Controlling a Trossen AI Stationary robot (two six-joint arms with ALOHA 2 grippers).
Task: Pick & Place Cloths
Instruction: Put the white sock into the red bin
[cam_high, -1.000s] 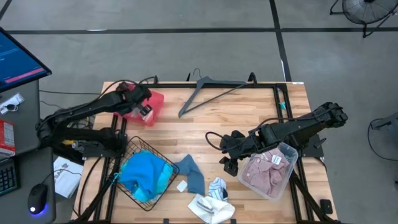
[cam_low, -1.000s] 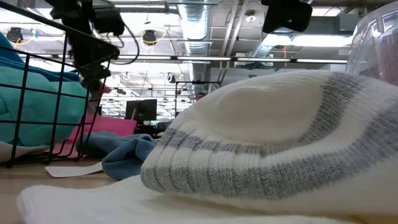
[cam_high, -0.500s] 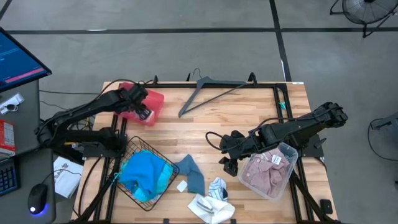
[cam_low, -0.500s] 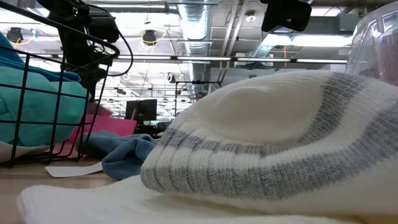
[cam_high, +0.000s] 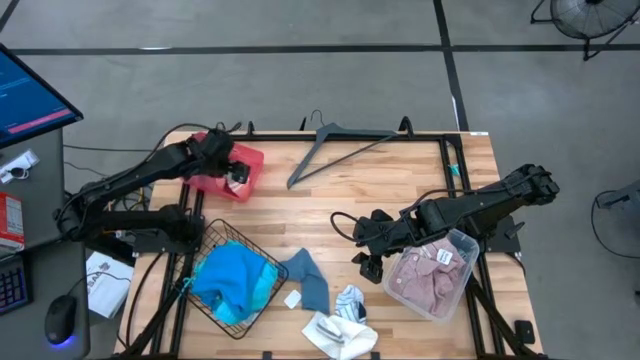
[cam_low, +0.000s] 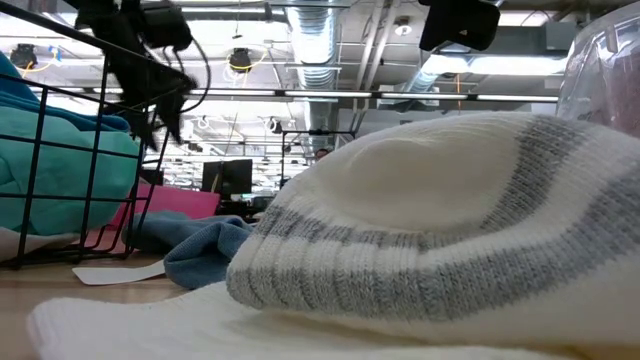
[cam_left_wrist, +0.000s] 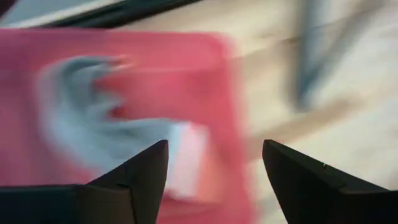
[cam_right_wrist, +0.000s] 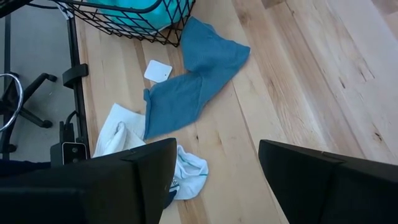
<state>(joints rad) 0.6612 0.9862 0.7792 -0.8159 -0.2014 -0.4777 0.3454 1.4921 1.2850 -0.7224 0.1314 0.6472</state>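
My left gripper hovers open over the red tray at the far left. In its wrist view a grey cloth lies blurred on the tray floor beyond the fingers. My right gripper stands open and empty above the table's middle right. A turquoise cloth fills the wire basket. A blue cloth and white cloths lie on the table. A pale pink checked cloth sits in a clear bin.
A grey hanger lies at the far edge. A white striped sock fills the low view close to the camera. A small white tag lies beside the blue cloth. Bare wood shows between the tray and my right gripper.
My left gripper has moved a little sideways above the red tray. In the low view its fingers were together and now stand apart. My right arm has kept still.
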